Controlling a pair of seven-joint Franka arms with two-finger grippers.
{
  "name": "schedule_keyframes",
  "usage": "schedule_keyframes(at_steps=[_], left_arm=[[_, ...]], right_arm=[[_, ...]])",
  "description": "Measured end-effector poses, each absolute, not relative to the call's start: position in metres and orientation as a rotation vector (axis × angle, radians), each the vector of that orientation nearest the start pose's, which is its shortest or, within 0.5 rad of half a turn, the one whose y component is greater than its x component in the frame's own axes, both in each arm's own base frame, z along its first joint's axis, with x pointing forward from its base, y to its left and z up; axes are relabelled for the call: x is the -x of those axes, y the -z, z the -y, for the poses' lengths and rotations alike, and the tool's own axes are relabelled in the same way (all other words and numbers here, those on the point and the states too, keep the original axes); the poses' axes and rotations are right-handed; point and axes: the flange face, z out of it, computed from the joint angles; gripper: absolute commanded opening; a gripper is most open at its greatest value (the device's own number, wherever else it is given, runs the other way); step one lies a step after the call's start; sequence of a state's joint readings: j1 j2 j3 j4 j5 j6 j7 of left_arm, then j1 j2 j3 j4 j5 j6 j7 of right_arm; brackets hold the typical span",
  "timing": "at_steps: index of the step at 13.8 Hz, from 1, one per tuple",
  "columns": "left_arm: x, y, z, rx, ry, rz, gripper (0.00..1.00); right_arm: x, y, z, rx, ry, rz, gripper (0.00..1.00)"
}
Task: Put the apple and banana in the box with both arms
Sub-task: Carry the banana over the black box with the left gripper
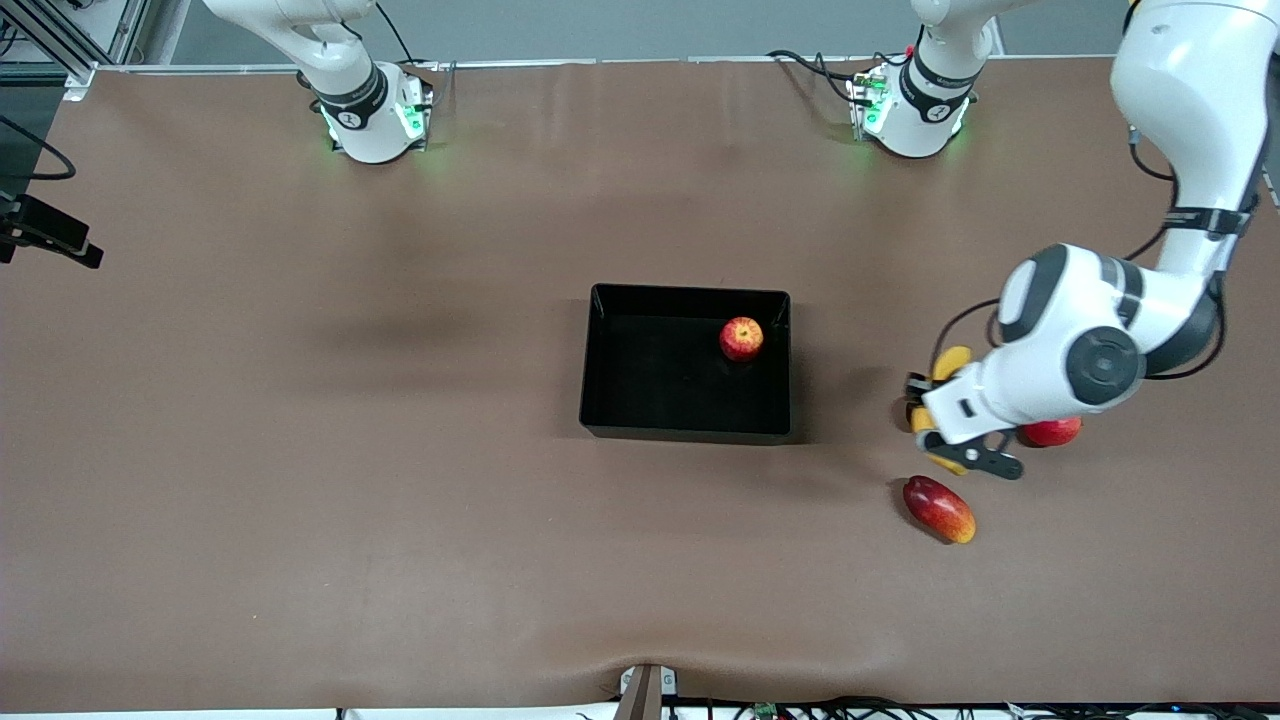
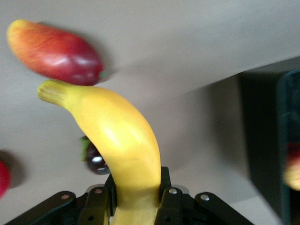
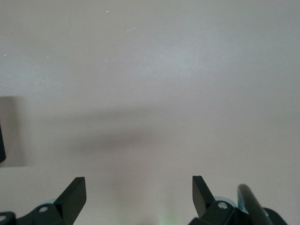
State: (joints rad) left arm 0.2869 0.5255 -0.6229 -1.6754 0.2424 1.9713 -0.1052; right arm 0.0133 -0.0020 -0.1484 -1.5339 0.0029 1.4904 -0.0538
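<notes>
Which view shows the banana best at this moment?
The left wrist view: the banana stands large in the middle, clamped between the left gripper fingers. The front view shows only yellow bits of it past the arm. The right wrist view shows mostly bare table.

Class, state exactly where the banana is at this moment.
The banana is gripped in the left gripper, beside the box toward the left arm's end of the table, with the mango close by.

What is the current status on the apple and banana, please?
Left gripper shut on banana, beside box. Right gripper open, waiting over bare table. Apple in box. Path clear.
</notes>
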Motion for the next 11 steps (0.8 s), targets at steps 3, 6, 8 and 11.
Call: schedule_keyframes(at_steps=[3,6,8,11], left_arm=[[-0.619,-0.345,0.247,3.168,-0.185,-0.347,0.00],[-0.608,-0.344,0.312,3.185,-0.175,-0.355,0.00],[-0.601,-0.341,0.347,3.204,-0.178,-0.298,0.00],[-0.582,-0.327,0.395,3.209,-0.211,-0.221,0.00]], right_arm=[[-0.541,-0.636,0.074,3.131,-0.064,-0.128,1.00],[-0.541,-0.636,0.074,3.131,-0.065,-0.128,1.00],[-0.541,-0.636,0.074,3.131,-0.067,-0.128,1.00],[-0.541,-0.636,0.074,3.131,-0.068,-0.129,1.00]])
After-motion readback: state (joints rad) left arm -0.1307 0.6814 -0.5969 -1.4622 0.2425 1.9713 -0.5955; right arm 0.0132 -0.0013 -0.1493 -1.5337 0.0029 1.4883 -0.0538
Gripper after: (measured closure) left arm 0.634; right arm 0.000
